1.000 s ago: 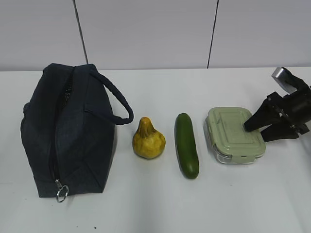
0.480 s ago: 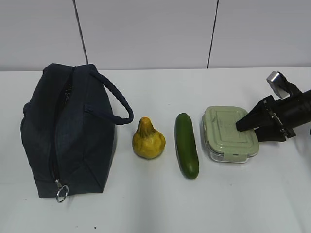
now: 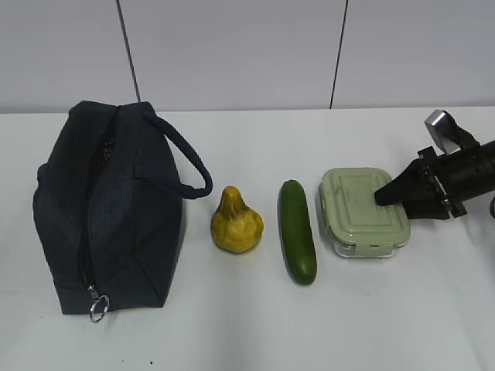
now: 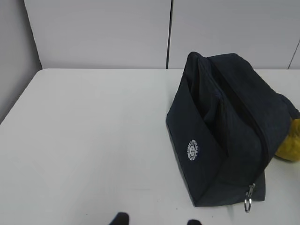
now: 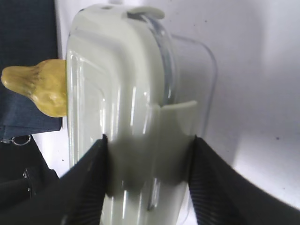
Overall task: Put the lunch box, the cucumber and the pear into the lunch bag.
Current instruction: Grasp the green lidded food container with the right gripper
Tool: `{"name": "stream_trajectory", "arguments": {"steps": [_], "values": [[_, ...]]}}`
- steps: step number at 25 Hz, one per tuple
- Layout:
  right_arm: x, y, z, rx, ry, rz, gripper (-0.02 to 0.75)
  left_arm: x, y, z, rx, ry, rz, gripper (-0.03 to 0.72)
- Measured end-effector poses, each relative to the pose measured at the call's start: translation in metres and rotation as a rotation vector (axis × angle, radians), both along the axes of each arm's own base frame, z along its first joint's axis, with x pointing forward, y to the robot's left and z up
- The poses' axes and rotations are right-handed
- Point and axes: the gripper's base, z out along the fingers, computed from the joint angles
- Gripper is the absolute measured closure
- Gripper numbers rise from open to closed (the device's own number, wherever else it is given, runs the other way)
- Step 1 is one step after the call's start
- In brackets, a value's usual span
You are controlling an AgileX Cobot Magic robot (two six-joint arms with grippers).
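Observation:
The lunch box [image 3: 357,215], clear with a sage-green lid, lies flat at the right of the table. My right gripper [image 3: 393,204] reaches in from the right, and its black fingers press the box's right end [image 5: 117,93] from both sides. The dark green cucumber [image 3: 297,230] lies left of the box, and the yellow pear [image 3: 237,222] stands left of that. The navy lunch bag [image 3: 108,209] sits at the far left with its top zip slightly gaping. My left gripper [image 4: 157,220] hovers open over bare table, left of the bag [image 4: 225,131].
A metal ring pull [image 3: 98,309] hangs at the bag's near end, and a loop handle [image 3: 186,166] arches toward the pear. The white table meets a grey panelled wall behind. The pear's neck [image 5: 40,86] shows past the box in the right wrist view.
My right gripper has slid left onto the lunch box's right end and narrowed its jaws against it. The box has shifted slightly left. The left arm has not moved.

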Motion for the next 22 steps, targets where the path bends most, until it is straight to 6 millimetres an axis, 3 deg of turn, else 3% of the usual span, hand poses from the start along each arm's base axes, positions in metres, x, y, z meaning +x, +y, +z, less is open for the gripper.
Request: {"name": "stream_trajectory", "arguments": {"steps": [17,22], "values": [[0.0,0.0,0.003,-0.002,-0.005,-0.002,0.355,0.001,-0.003,0.001,-0.027,0.003,-0.019,0.45],[0.0,-0.001,0.005,-0.015,-0.009,0.002,0.355,0.03,-0.016,0.028,-0.207,-0.082,-0.094,0.45]]}}
